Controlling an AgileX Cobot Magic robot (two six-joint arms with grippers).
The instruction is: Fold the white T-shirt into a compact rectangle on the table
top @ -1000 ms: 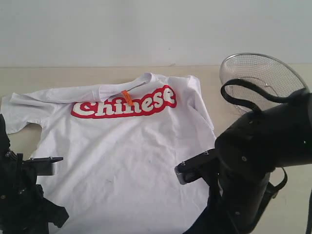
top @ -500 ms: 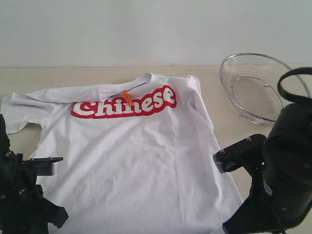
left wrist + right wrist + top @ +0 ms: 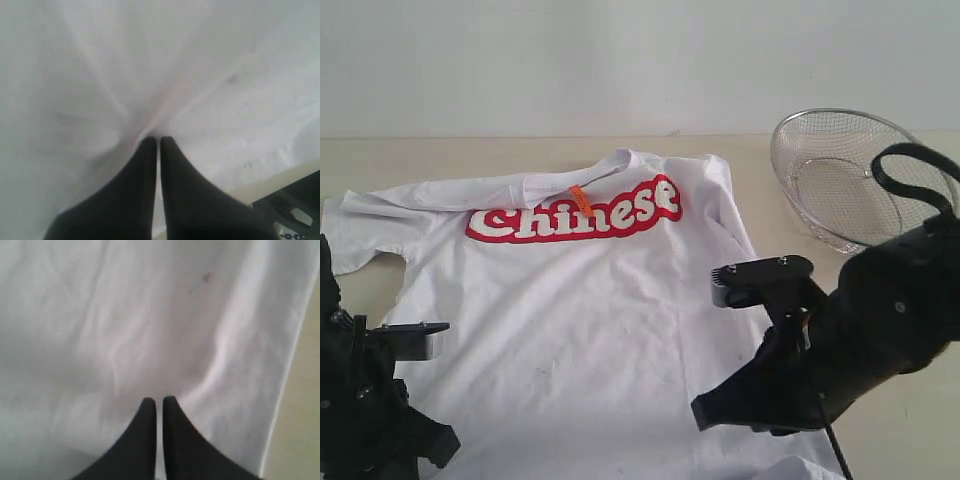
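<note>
A plain, off-white wall (image 3: 640,60) fills the backdrop, meeting the far edge of the table (image 3: 440,155) in a straight horizontal line. The table is a broad, pale beige top. The light is soft and even, throwing only faint shadows.

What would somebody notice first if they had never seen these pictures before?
First, the big white T-shirt spread flat in the middle of the table, with the red-edged word Chinese across its chest. Next, two black robot arms at the near edge, the left arm and the right arm, both over the shirt's lower part with jaws shut. A shiny wire basket sits at the far right.
</note>
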